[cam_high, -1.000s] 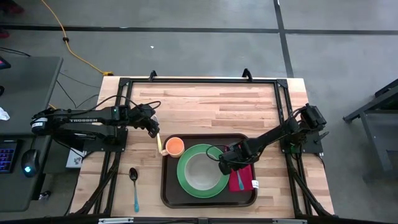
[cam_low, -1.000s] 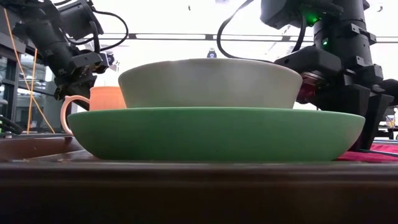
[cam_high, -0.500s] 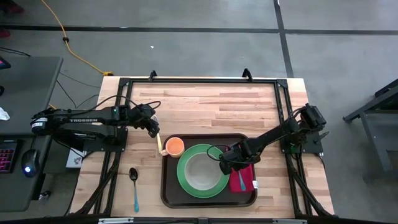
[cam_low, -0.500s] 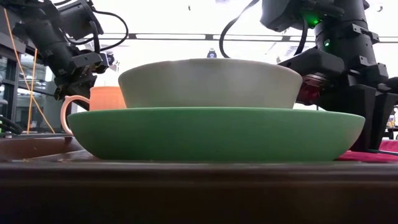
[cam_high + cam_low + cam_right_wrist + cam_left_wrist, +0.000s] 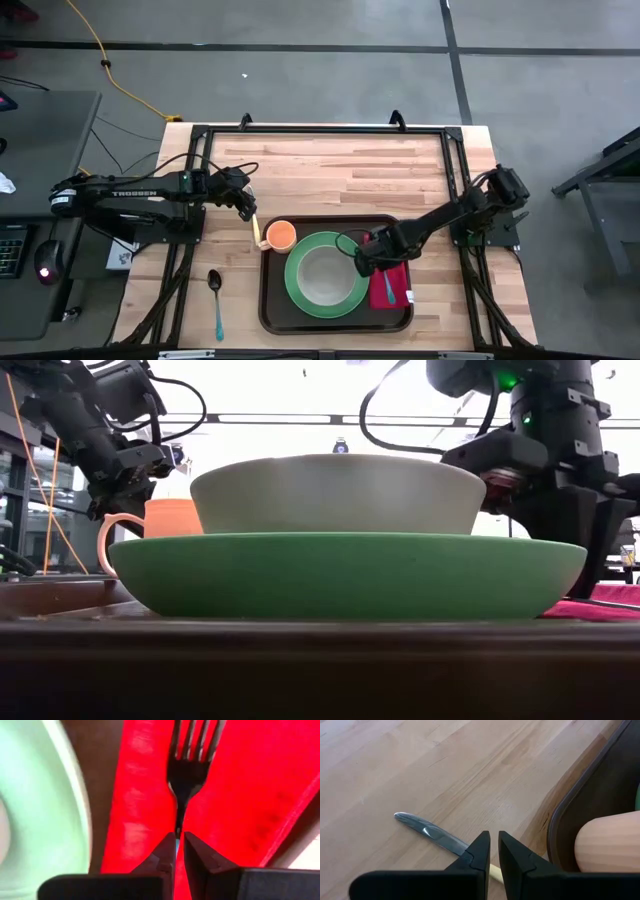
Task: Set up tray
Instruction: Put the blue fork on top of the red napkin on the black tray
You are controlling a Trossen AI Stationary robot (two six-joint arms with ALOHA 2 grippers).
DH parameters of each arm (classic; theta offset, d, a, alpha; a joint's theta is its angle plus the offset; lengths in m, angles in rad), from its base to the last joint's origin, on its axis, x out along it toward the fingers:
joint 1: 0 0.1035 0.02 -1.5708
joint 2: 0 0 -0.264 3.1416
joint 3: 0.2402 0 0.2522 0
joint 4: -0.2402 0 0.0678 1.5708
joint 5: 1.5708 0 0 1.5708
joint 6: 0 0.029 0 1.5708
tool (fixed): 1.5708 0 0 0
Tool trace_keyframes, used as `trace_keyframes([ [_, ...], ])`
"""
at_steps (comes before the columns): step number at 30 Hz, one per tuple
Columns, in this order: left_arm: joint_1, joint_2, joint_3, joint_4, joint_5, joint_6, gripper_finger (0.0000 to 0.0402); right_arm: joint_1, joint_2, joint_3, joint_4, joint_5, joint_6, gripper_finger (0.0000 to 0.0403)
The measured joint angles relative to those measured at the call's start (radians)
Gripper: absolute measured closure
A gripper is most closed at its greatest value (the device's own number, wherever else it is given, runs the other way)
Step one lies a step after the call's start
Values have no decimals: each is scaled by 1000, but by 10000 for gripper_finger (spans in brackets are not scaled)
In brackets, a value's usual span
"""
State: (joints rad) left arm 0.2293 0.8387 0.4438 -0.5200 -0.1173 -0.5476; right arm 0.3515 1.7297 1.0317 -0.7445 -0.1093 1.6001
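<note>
The dark brown tray (image 5: pixel 268 300) holds a green plate (image 5: pixel 298 290) with a white bowl (image 5: pixel 322 275), an orange cup (image 5: pixel 281 236) and a magenta napkin (image 5: pixel 400 275). A blue-handled fork (image 5: pixel 190 765) lies on the napkin. My right gripper (image 5: pixel 179 836) points down over the fork's neck, fingers nearly together. Left of the tray a knife (image 5: pixel 427 831) lies flat on the wood. My left gripper (image 5: pixel 494 834) stands over the spot where blade meets handle, with only a slit between its fingers. My left gripper's fingertips (image 5: pixel 481 845) cover the knife where blade meets cream handle (image 5: pixel 494 872), which runs across the slit rather than between the fingers; whether they touch it, I cannot tell. My right gripper's fingertips (image 5: pixel 167 845) stand either side of the fork's neck (image 5: pixel 178 822); whether they touch it, I cannot tell.
A blue-handled spoon (image 5: pixel 216 300) lies on the wood near the front edge, left of the tray. A black frame (image 5: pixel 320 130) runs round the tabletop. Bare wood lies between the tray and the far edge.
</note>
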Motion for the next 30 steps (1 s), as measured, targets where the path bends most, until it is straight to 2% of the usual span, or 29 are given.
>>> trace_keyframes([
  [12, 0, 0, 0, -1, -7, 0, 334, 0, -1, 0, -14, -12, 16, 400],
  [30, 0, 0, 0, 2, -8, 0, 334, 0, -41, 2, -12, 15, -1, 375],
])
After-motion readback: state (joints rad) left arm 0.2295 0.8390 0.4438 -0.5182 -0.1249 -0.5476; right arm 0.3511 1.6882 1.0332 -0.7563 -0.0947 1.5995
